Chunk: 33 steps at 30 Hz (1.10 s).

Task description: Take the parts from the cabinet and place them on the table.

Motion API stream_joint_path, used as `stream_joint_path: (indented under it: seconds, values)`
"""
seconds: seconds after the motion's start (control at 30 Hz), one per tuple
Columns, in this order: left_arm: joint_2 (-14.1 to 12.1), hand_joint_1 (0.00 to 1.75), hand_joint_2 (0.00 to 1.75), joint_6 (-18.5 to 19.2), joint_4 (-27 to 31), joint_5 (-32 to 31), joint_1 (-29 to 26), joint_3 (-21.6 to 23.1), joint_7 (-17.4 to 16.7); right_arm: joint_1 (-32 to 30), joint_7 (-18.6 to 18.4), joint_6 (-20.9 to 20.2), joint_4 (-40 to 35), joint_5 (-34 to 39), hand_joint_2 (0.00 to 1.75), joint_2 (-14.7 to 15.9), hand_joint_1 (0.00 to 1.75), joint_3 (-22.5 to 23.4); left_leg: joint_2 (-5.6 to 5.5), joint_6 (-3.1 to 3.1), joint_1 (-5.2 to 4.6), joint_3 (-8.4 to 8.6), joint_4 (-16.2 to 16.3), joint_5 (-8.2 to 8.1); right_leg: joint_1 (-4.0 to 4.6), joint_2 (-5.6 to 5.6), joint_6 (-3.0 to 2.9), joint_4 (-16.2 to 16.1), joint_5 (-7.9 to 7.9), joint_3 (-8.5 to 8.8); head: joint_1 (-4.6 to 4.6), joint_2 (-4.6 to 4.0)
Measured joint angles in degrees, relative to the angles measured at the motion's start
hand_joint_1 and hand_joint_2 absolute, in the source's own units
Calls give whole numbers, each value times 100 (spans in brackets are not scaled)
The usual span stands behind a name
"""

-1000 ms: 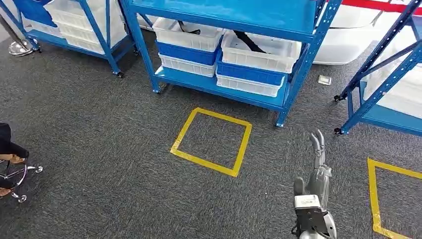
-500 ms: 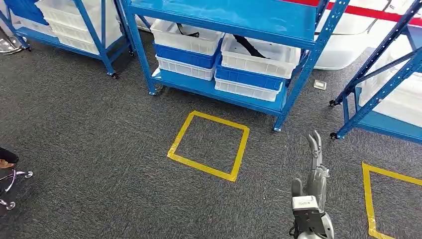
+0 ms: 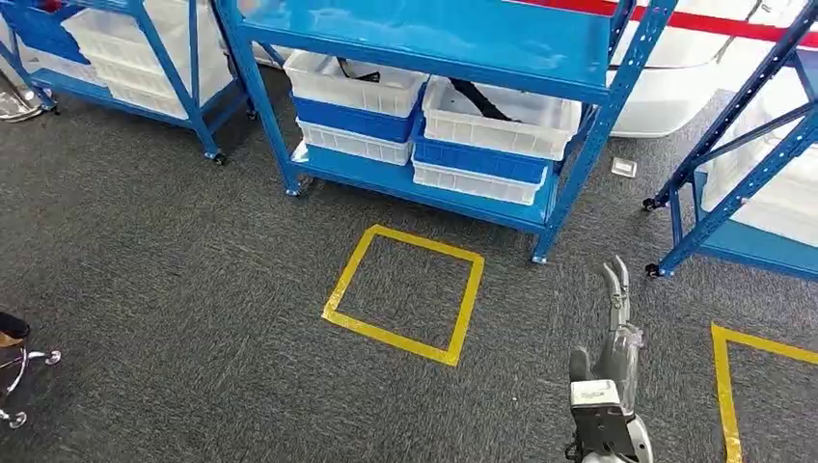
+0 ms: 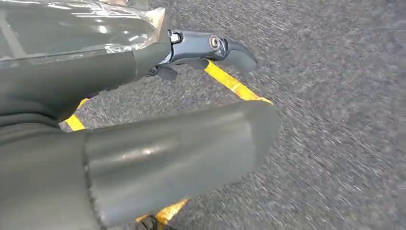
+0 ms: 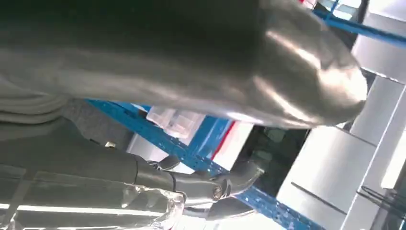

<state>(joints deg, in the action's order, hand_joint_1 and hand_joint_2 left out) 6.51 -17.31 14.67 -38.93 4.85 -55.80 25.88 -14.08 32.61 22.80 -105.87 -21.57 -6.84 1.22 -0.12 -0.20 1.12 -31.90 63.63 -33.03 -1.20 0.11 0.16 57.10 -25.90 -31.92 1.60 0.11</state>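
Grey carpet (image 3: 193,241) covers the floor, and on it stands a blue shelving rack (image 3: 434,39) on small castors, the cabinet of the task. On its lowest shelf, at the front edge, sit two stacks of bins side by side: each has a white bin on top, a blue one under it and another white one at the bottom. The left top bin (image 3: 347,82) holds a dark part (image 3: 359,69) lying against its back wall; the right top bin (image 3: 502,106) holds a long dark part (image 3: 475,96) slanting across it. What the parts are cannot be told.

Just in front of the rack's lower shelf, a square of yellow tape (image 3: 405,294) is marked on the carpet. A second yellow outline (image 3: 725,386) lies near the right edge of the floor in the head view.

Between the two outlines the right hand (image 3: 615,323) reaches forward above the carpet, fingers straight and together, holding nothing. The left hand (image 4: 143,143) hangs over the carpet above a yellow tape line, thumb and fingers (image 4: 210,45) stretched out and apart, with nothing in it.

Further blue racks with white bins stand at the far left (image 3: 145,48) and far right (image 3: 762,193). A small pale plate (image 3: 624,167) lies on the carpet by the middle rack's right leg. At the left edge are a chair's chrome castor base (image 3: 24,371) and a person's foot (image 3: 12,330).
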Motion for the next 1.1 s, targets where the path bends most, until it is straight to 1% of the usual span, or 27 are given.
stream_joint_path:
  seconds: [0.03, 0.07, 0.1, 0.13, 0.2, 0.23, 0.27, 0.3, 0.4, 0.43, 0.47, 0.5, 0.53, 0.57, 0.6, 0.63, 0.67, 0.73, 0.77, 0.8, 0.83, 0.9, 0.93, 0.97, 1.0, 1.03, 1.1]
  values:
    - [4, 0, 0, 0, 0, -15, -1, 0, 0, -10, 0, -2, 2, 0, 0, -4, 0, 0, -5, -24, 5, -322, 551, -235, 8, -4, -45, 0, -34, 34, 0, 0]
    - [4, 0, 0, -2, 0, -15, -12, 0, 0, -9, 4, -4, 2, 4, 0, -11, 0, 0, -5, -48, 5, -631, 1010, -385, 18, -2, -78, 1, -58, 53, 2, 0]
    - [0, 0, 0, -2, 0, -15, -19, 0, 0, -11, 4, -4, 2, 11, 0, -11, 0, 0, -4, -63, 8, -835, 1255, -400, 21, 4, -74, 2, -85, 72, 0, 0]
    - [-4, 0, 0, -2, 0, -15, -20, -2, 0, -22, 4, -7, 2, 13, 0, -11, 0, 2, -3, -69, 14, -951, 1274, -256, 21, 20, -67, 2, -119, 113, 0, 0]
    - [-18, 0, 0, -2, 0, -28, -22, -4, 0, -42, 9, -7, 2, 22, 0, -11, 0, 2, 0, -70, 37, -777, 676, 286, 11, 47, -23, 4, -198, 222, 0, 0]
    - [-28, 0, 0, -2, 0, -35, -22, -2, 2, -43, 11, -7, 2, 35, 0, -11, 0, 2, 2, -63, 52, -556, 133, 629, 6, 55, 8, 6, -251, 298, 2, 0]
    - [-28, 0, 0, -2, 0, -50, -24, -4, 2, -42, 20, -7, 2, 37, 0, -11, 0, 4, 0, -53, 66, -369, -351, 837, 16, 54, 56, 8, -315, 305, 0, 0]
    - [-28, 0, 0, 0, -2, -52, -19, -4, 2, -41, 22, -9, 2, 39, 0, -11, 0, 4, -7, -52, 31, -298, -414, 728, 100, 64, 97, 34, -370, 300, -11, 0]
    - [-26, 0, 0, 0, -2, -63, -16, -4, 9, -42, 35, -9, 2, 46, 0, -11, 0, 4, -19, 101, -57, -263, -409, 695, 64, 67, 195, -33, -388, 331, -2, 0]
    - [-26, 0, 0, 2, -2, -63, -14, -4, 9, -38, 39, -11, -2, 48, 0, -11, 0, 4, -23, 165, -21, -214, -474, 722, 103, 67, 243, -15, -426, 348, -4, 0]
    - [-22, 0, 0, 2, -2, -59, -14, -7, 11, -41, 39, -13, -2, 57, 0, -7, 0, 4, -14, 200, -21, -178, -506, 718, 52, 43, 249, 122, -476, 311, 4, 0]
    - [-31, 0, 0, 2, -2, -59, -14, -7, 15, -30, 42, -13, -2, 63, 0, -4, 0, 4, -2, 259, -17, -161, -515, 701, 57, 42, 220, 461, -620, 129, 13, 0]
    - [-41, 0, 0, 2, -2, -59, -12, -11, 18, -34, 44, -13, 0, 66, 0, -7, 0, 2, 1, 280, -18, -147, -515, 684, 47, 41, 198, 914, -784, -149, 18, 0]
    - [-44, 0, 0, 2, -2, -59, -11, -13, 17, -52, 44, -13, 4, 66, 0, -4, 0, 2, 1, 302, -28, -136, -515, 660, 49, 41, 195, 1424, -941, -464, 15, 0]
    - [-42, 0, 0, 2, -2, -59, -12, -22, 17, -57, 44, -13, 4, 77, 0, 0, 0, 4, -2, 308, -37, -121, -514, 635, 45, 40, 217, 1818, -1014, -739, 13, 0]
    - [-42, 0, 0, 2, -2, -59, -16, -26, 17, -58, 42, -13, 9, 83, 0, 2, 0, 4, -7, 305, -43, -98, -514, 614, 44, 40, 244, 1939, -983, -873, 15, 0]
    - [-39, 0, 0, 2, -2, -57, -20, -44, 17, -60, 42, -13, 13, 85, 0, 2, 0, 4, -17, 297, -43, -48, -514, 574, 44, 40, 304, 1744, -795, -871, 15, 0]
    - [-26, 0, 0, 2, -2, -57, -23, -55, 18, -59, 44, -13, 17, 94, 0, 7, 0, 4, -35, 274, -42, 68, -514, 500, 32, 27, 405, 797, -249, -519, 15, 0]
    - [-26, 0, 0, 2, -2, -57, -23, -59, 20, -60, 44, -15, 17, 101, 0, 7, 0, 4, -38, 250, -42, 129, -515, 456, 28, 6, 410, 251, 5, -296, 15, 0]
    - [-26, 0, 0, 2, -2, -57, -24, -61, 20, -61, 44, -15, 20, 109, 0, 7, 0, 4, -36, 220, -43, 112, -521, 421, 35, -17, 318, 134, 88, -241, 18, 0]
    - [-26, 0, 0, 4, -2, -57, -18, -70, 24, -65, 46, -17, 28, 120, 0, 9, 0, 4, -42, 167, -79, 121, -509, 371, 103, -10, 261, 76, 69, -187, 4, 0]
    - [-13, 0, 0, 9, -2, -57, -18, -77, 35, -73, 70, -17, 33, 133, 0, 15, 0, 4, -30, 105, -39, 177, -543, 334, 134, 6, 161, 94, 25, -177, -9, 0]
    - [-15, 0, 0, 9, -2, -57, -9, -85, 37, -71, 83, -17, 33, 136, 0, 28, 0, 9, -19, 49, -44, 227, -548, 288, 78, 16, 104, 41, 21, -114, 4, 0]
    - [-22, 0, 0, 9, 0, -57, -10, -85, 46, -79, 92, -17, 33, 136, 0, 31, 0, 7, -14, 37, -12, 230, -467, 265, 20, 27, 76, 4, 32, -52, -4, 0]
    - [-15, 0, 0, 9, 0, -59, -8, -87, 55, -70, 103, -13, 33, 142, 0, 31, 0, 7, -12, 13, -17, 123, -231, 147, 29, 25, 14, -3, 5, -18, -13, 0]
    - [-13, 0, 0, 22, -2, -70, -8, -85, 63, -70, 103, -7, 35, 151, 0, 33, 0, 7, -12, -5, -9, -107, 170, -54, 32, 19, -33, -2, -20, 2, -22, 0]
    - [-15, 0, 0, 35, -2, -70, -24, -92, 72, -68, 107, 0, 37, 186, 0, 37, 0, 7, -13, -47, -7, -642, 1009, -370, 51, 18, -83, 1, -61, 29, -24, 0]
